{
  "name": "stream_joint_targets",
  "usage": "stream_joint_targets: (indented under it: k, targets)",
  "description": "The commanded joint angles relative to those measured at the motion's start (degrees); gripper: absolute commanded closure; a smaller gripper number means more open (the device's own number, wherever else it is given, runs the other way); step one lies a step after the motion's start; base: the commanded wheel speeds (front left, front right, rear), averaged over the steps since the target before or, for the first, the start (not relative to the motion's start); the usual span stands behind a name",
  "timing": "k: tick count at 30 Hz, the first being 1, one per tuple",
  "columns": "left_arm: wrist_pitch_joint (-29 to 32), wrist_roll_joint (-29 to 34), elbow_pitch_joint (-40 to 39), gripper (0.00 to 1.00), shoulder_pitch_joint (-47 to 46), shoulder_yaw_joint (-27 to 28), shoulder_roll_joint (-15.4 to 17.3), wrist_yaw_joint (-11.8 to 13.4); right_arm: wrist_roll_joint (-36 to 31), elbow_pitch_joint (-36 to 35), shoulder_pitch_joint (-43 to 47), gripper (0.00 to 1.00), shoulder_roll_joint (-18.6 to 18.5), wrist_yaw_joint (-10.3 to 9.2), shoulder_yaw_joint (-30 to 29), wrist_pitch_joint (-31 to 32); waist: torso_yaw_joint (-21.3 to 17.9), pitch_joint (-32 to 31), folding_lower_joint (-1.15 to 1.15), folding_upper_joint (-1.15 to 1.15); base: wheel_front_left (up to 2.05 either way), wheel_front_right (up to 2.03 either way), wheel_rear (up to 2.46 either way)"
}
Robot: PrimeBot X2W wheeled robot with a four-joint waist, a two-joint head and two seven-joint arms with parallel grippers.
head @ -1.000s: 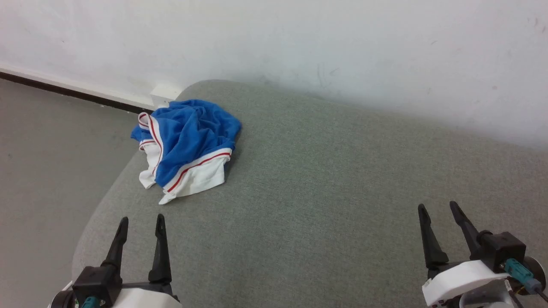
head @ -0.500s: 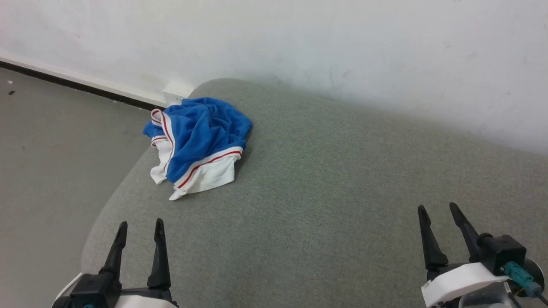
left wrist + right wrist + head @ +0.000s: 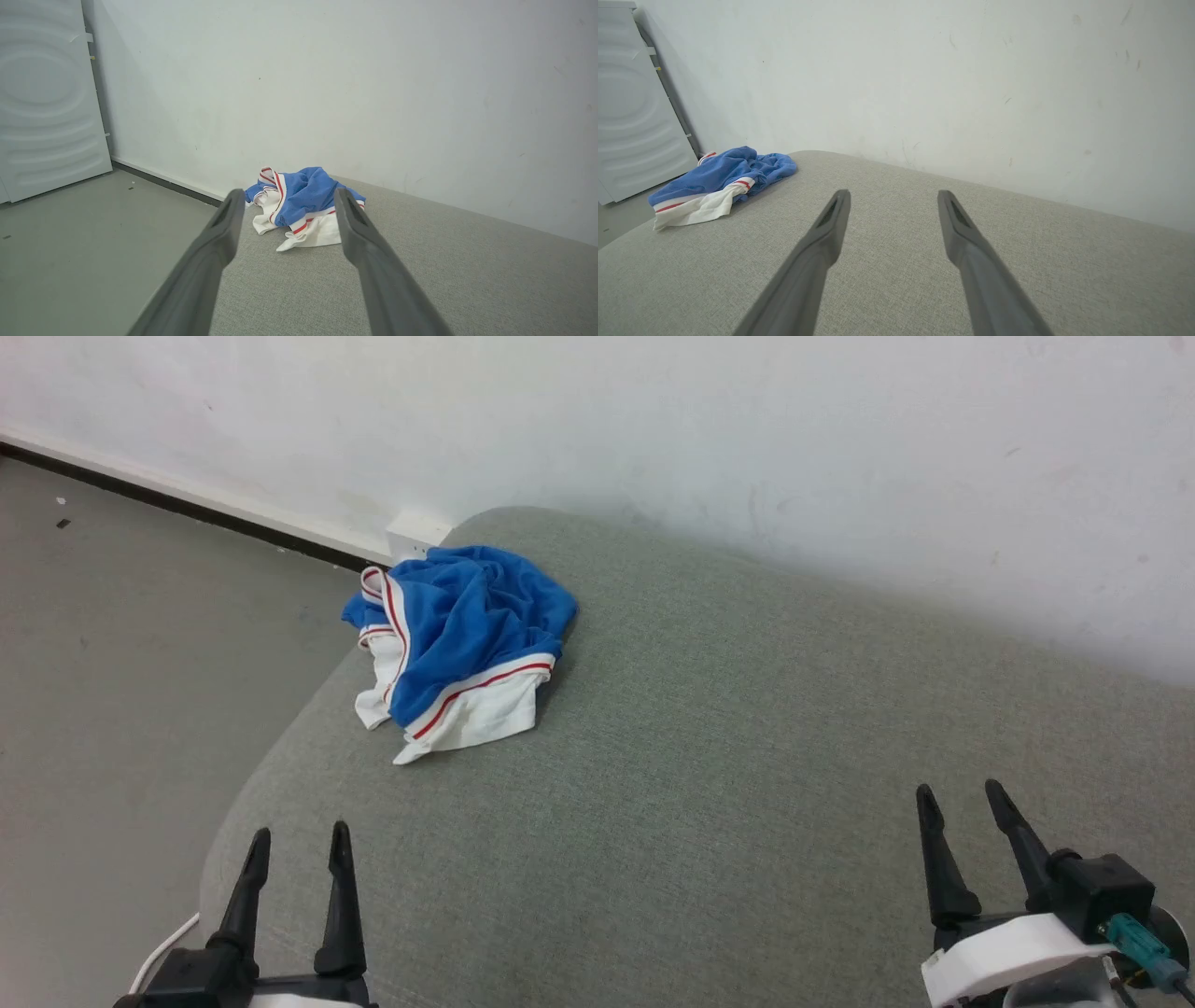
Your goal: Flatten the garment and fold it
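Eyeing crumpled jersey T-shirt at far-left corner of tabletop | left end effector wide, lined up on it, nearest I guess | right end effector wide, empty

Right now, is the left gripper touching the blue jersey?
Apart. The head view shows a wide stretch of bare grey cushion between the open left gripper and the crumpled garment.

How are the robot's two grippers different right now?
The left gripper is nearer the crumpled blue T-shirt; the right gripper is far across the grey cushion. The left gripper points straight at the T-shirt; the right gripper points past it, at the wall. Both have open, empty jaws.
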Motion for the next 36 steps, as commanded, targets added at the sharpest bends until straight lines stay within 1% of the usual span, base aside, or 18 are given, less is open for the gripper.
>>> stream_joint_targets:
  k: [1, 6, 8, 12, 15, 19, 21, 22, 25, 28, 33, 36]
  targets:
    - [-0.3, -0.6, -0.3, 0.00, 0.5, 0.2, -0.3, -0.3, 0.4, 0.1, 0.5, 0.00, 0.2, -0.05, -0.1, -0.3, -0.1, 0.1, 0.00, 0.00, 0.00, 0.00, 0.00]
    - [-0.3, -0.6, -0.3, 0.00, 0.5, 0.2, -0.3, -0.3, 0.4, 0.1, 0.5, 0.00, 0.2, -0.05, -0.2, -0.3, -0.2, 0.2, 0.00, 0.00, 0.00, 0.00, 0.00]
    - [-0.3, -1.5, -0.4, 0.00, 0.2, 0.3, -0.3, 0.1, 0.4, 0.0, 0.4, 0.00, 0.2, -0.05, -0.2, -0.3, -0.3, 0.4, 0.00, 0.00, 0.00, 0.00, 0.00]
    - [-0.3, -4.7, -3.9, 0.00, -2.0, 0.6, -0.3, 1.4, 0.0, -0.5, 0.5, 0.00, 0.2, -0.05, -0.5, -0.3, -0.2, 1.5, 0.00, 0.00, 0.00, 0.00, 0.00]
    - [0.2, -5.3, -6.4, 0.00, -4.0, 0.5, 0.0, 1.3, -0.6, -1.1, 0.4, 0.00, 0.2, -0.05, -1.1, -0.3, -0.1, 2.6, 0.00, 0.00, 0.00, 0.00, 0.00]
    - [5.9, -6.3, -12.0, 0.00, -12.1, 0.2, 3.0, -0.2, -2.5, -2.9, -0.2, 0.00, 0.2, -0.05, -2.5, -0.2, 0.4, 5.9, 0.00, 0.00, 0.00, 0.00, 0.00]
    - [9.3, -7.7, -12.9, 0.00, -17.6, 0.6, 4.5, -0.8, -3.4, -4.2, -0.8, 0.00, 0.2, -0.05, -3.0, 0.1, 0.4, 7.6, 0.00, 0.00, 0.00, 0.00, 0.00]
    - [11.1, -7.8, -12.7, 0.00, -20.5, 0.7, 6.0, -1.3, -3.8, -4.9, -1.2, 0.00, 0.2, -0.05, -3.2, 0.4, 0.2, 8.4, 0.00, 0.00, 0.00, 0.00, 0.00]
    - [15.8, -8.7, -10.3, 0.00, -28.7, 1.0, 9.7, -2.3, -4.7, -7.3, -2.5, 0.00, 0.2, -0.05, -3.3, 1.1, -0.8, 10.4, 0.00, 0.00, 0.00, 0.00, 0.00]
    - [20.7, -10.3, -5.3, 0.00, -35.8, 0.6, 13.0, -3.4, -5.6, -10.2, -3.6, 0.00, 0.2, -0.05, -2.7, 2.2, -2.3, 12.3, 0.00, 0.00, 0.00, 0.00, 0.00]
    - [27.0, -12.9, 5.7, 0.00, -45.8, -1.2, 18.3, -4.7, -7.6, -15.8, -5.4, 0.00, 0.2, -0.05, -1.7, 4.7, -4.9, 16.9, 0.00, 0.00, 0.00, 0.00, 0.00]
    - [29.5, -14.8, 12.3, 0.00, -49.9, -3.2, 20.5, -5.1, -8.9, -19.0, -6.2, 0.00, 0.2, -0.05, -1.3, 6.5, -6.3, 19.7, 0.00, 0.00, 0.00, 0.00, 0.00]
